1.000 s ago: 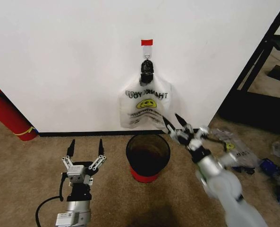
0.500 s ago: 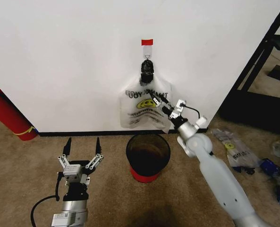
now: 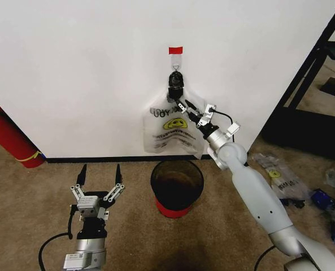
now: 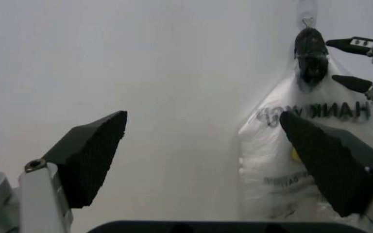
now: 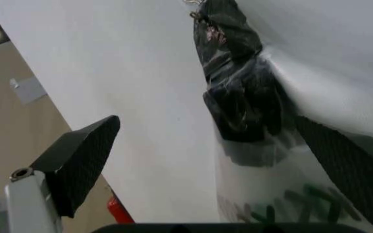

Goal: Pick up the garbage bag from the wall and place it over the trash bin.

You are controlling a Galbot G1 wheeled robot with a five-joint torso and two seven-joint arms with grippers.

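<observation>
The smiley garbage bag (image 3: 174,127) hangs from a hook on the white wall (image 3: 88,73), above the black trash bin (image 3: 177,188). The right gripper (image 3: 191,109), fingers apart, reaches its dark bunched top. The left gripper (image 3: 99,173) waits low, fingers apart.

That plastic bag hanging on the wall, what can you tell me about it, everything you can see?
The garbage bag is thin, see-through whitish plastic, printed with a yellow smiley and black "THANK YOU" lettering that reads mirrored from here. Its top is bunched into a dark knot, hung from a small metal hook under a strip of red tape on the white wall. It hangs flat and crinkled, directly above the black trash bin. The right gripper is open at its upper right side, just below the knot.
</observation>
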